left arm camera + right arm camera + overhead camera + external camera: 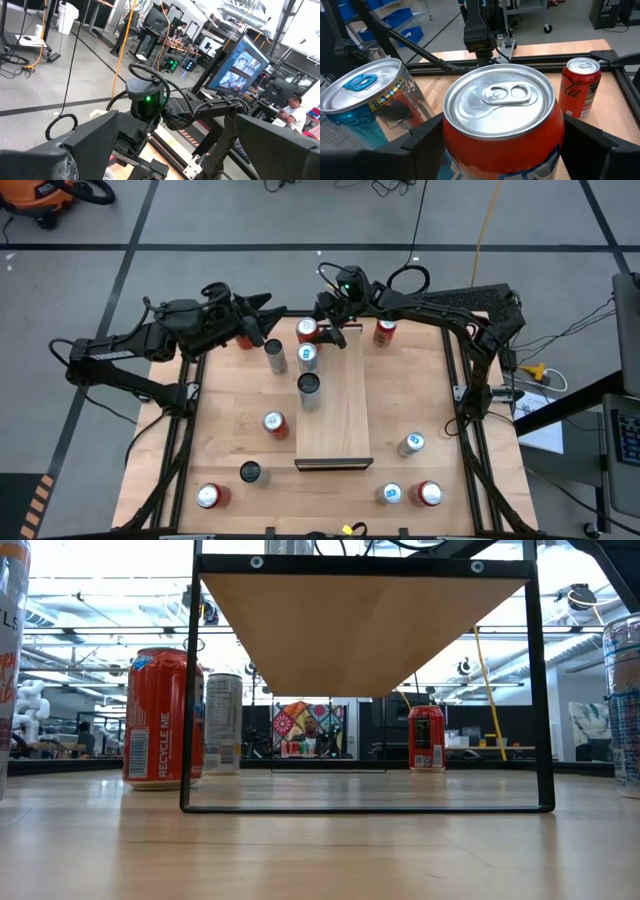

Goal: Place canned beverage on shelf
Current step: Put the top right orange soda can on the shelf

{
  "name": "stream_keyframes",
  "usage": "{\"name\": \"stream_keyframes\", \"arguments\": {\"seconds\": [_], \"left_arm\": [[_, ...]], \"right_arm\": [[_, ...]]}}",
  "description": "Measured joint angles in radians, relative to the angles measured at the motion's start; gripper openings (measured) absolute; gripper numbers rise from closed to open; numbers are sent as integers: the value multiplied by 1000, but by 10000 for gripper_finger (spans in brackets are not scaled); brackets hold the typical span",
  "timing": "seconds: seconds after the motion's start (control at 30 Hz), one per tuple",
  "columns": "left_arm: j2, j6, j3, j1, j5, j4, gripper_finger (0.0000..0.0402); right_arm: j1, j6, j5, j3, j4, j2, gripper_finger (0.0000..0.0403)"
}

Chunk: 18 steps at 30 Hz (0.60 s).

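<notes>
Worktop [400, 390]: pale wood planks, black metal frame round the edges, both arms reaching in from the far corners.

Shelf [335, 395]: long rectangular pale-wood board with a dark strip at its near short end, raised on a thin black frame; the low view looked beneath its underside. It carried cans on its top.

Left gripper [262, 320]: dark, at the far left edge of the worktop, jaws spread wide and holding nothing; a red can sat just beneath it.

Right gripper [322, 330]: dark, at the far end of the shelf, a green light on its wrist. Its jaws stood on either side of the orange-red can [502, 117], whether touching it could not be told.

Orange-red can: smooth aluminium cylinder, silver lid with pull tab, standing on the shelf's far left corner.

Blue-tabbed can [367, 102]: silver, blue tab, just beside the orange-red can; its lettering was not legible.

Cola can [580, 87]: red with white script, standing apart near the far rim.

Two tall silver cans [310, 390] stood along the shelf's left edge, close to the gripper's path.

Further cans were scattered left, right and near; one orange can [160, 720] read "RECYCLE ME".

A seated person [292, 110] showed beyond the worktop.
</notes>
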Motion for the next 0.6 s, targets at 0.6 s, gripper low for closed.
{"name": "stream_keyframes", "arguments": {"seconds": [0.6], "left_arm": [[0, 2, 0, 0, 0, -19, 398]], "right_arm": [[-2, 45, -27, 0, 3, -17, 338]]}}
